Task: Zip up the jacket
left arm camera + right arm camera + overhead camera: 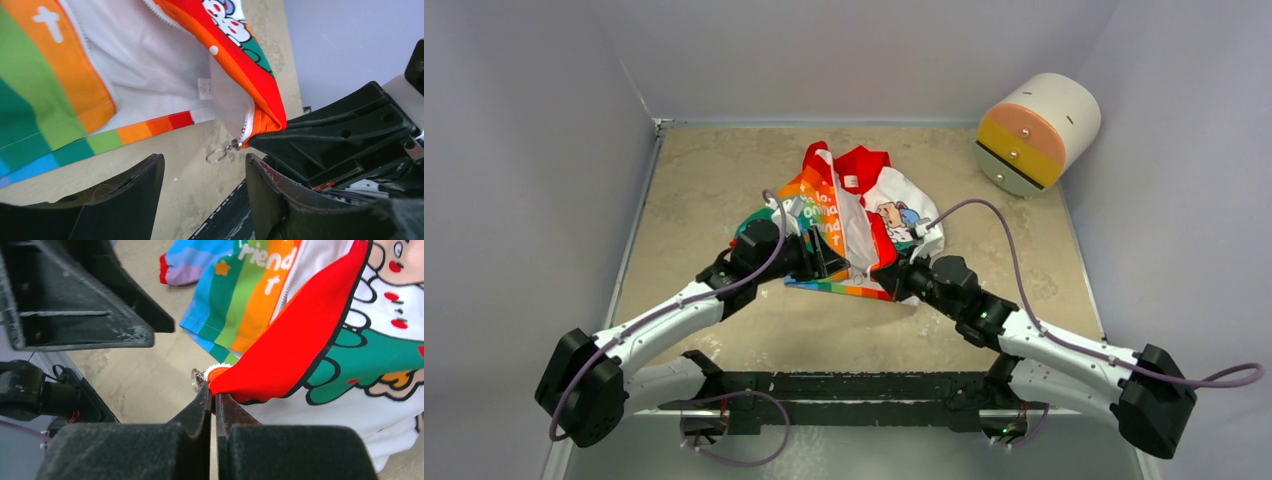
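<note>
The jacket point(864, 205) lies bunched mid-table, front open, white lining and rainbow panel point(45, 100) showing. My right gripper point(214, 394) is shut on the red bottom corner of the jacket point(300, 355) and holds it well above the table. The metal zipper slider point(234, 146) with its ring pull point(216, 156) hangs at that corner, beside the right gripper's black body point(345, 135). My left gripper point(205, 167) is open, its fingertips point(152, 167) a little short of the ring and nothing between them. In the top view the left gripper point(824, 262) faces the right gripper point(892, 277) closely.
A white cylinder point(1036, 130) with an orange and yellow face lies at the back right corner. Grey walls close the table point(704, 190) on the left, back and right. The left gripper's fingers point(80, 305) fill the right wrist view's upper left.
</note>
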